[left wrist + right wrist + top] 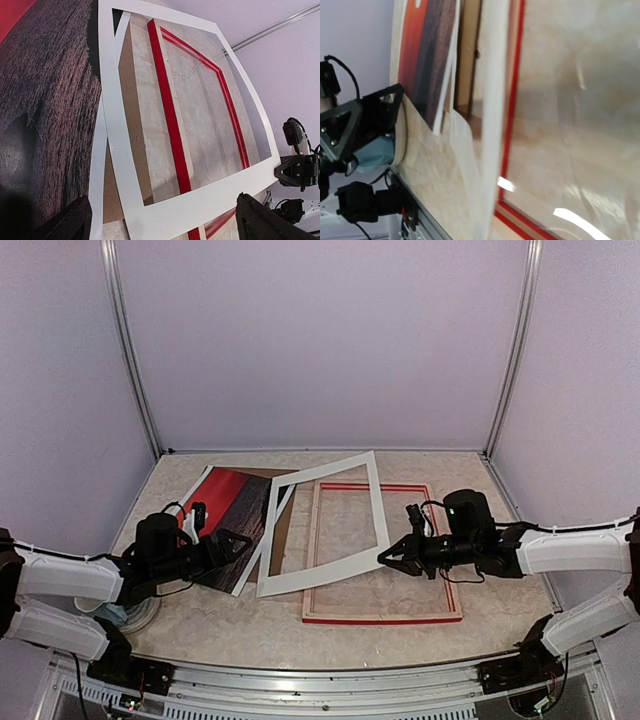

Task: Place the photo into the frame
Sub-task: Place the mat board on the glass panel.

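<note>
Left claw (pixel 232 548) hangs low over the near right corner of the photo (pixel 228 508), its two fingers spread wide with nothing between them. In the left wrist view those fingers sit at the bottom corners, far apart.

Right claw (pixel 388 558) reaches in from the right with its fingers pressed together. Its tip meets the near right corner of a white card mat (pixel 320 575). The mat's edge is caught between the fingers. The right wrist view shows that edge only as a pale blur running close past the camera.

The photo lies face up on the left part of the table (pixel 200 630), outside the frame (pixel 380 620) and turned at an angle to it. Its red sky and dark sea show, and its right white border runs under the left band of the mat. It rests partly on a brown board (pixel 292 530), which shows through the mat's opening.

The frame lies flat, right of centre, with pale wood showing on its rails and red along its edges. The mat sits askew over the frame's left rail and far left corner, and bare table shows inside both openings.
</note>
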Tool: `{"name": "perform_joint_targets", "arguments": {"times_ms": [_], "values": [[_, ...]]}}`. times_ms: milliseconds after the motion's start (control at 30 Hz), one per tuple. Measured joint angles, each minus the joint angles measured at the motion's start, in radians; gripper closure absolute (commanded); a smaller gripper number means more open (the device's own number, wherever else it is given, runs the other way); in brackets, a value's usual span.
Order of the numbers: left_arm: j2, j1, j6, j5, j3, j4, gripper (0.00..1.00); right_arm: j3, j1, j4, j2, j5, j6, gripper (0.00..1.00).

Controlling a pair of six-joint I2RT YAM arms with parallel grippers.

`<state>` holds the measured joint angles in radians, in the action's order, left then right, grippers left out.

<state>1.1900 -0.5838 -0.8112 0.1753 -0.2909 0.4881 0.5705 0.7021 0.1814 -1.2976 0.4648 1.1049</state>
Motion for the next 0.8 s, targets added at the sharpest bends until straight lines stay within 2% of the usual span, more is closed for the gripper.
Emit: {"name": "perform_joint_targets", "arguments": {"times_ms": [533, 800], "values": [[0.101, -0.038, 0.000, -0.011, -0.051, 0.030, 0.01, -0.195, -0.093, -0.231, 0.348, -0.040, -0.021, 0.95], [0.169, -0.057, 0.000, -0.011, -0.089, 0.044, 0.01, -0.257, -0.148, -0.317, 0.434, -0.043, -0.039, 0.96]]}}
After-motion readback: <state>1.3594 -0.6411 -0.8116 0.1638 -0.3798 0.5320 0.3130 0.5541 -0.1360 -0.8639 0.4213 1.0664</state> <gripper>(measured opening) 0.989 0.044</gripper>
